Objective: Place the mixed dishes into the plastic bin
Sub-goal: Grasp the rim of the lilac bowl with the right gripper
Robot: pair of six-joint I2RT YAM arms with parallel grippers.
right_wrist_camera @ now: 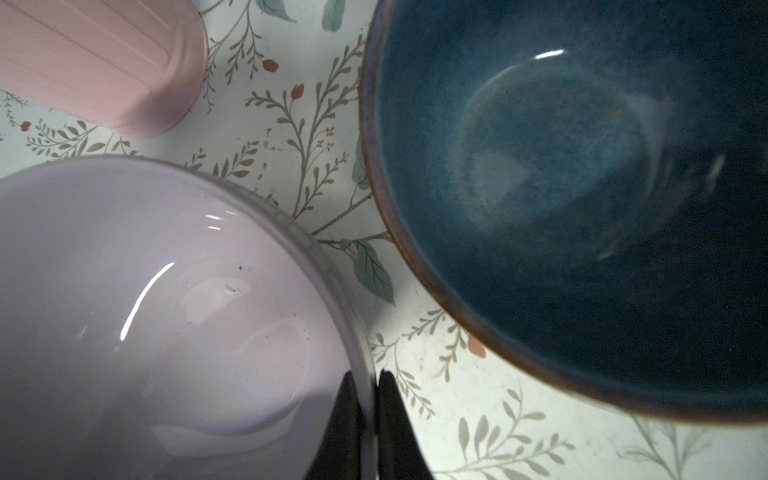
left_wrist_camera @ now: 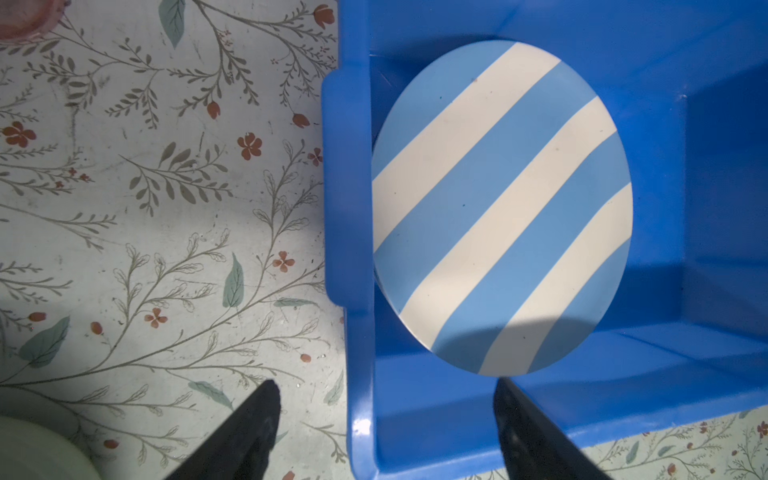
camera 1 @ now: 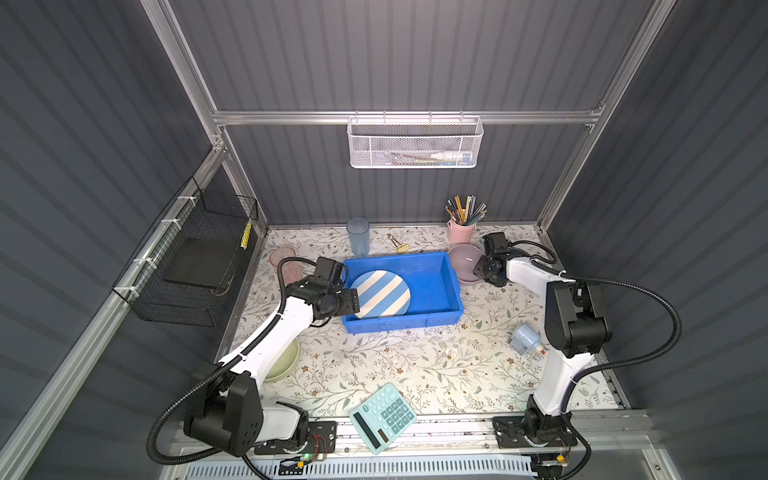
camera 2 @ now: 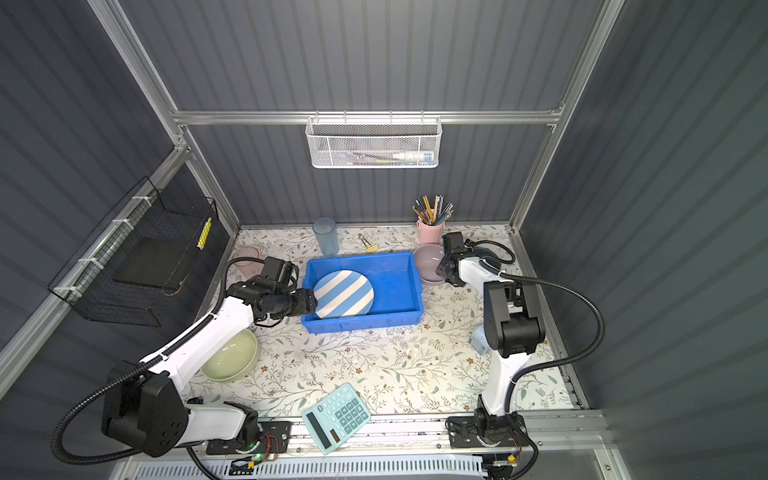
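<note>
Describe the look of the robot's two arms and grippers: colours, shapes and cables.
Both the left arm and right arm have smooth white link shells joined by boxy black joint housings. A black ribbed hose loops beside each. The left gripper and right gripper are black, with tapered, pointed fingers.

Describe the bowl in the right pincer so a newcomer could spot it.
Find the blue bin. Outside its far right corner, before the pencil cup, sits the pink bowl. It is wide and pale, unlike the ribbed cup and navy bowl nearby.
</note>
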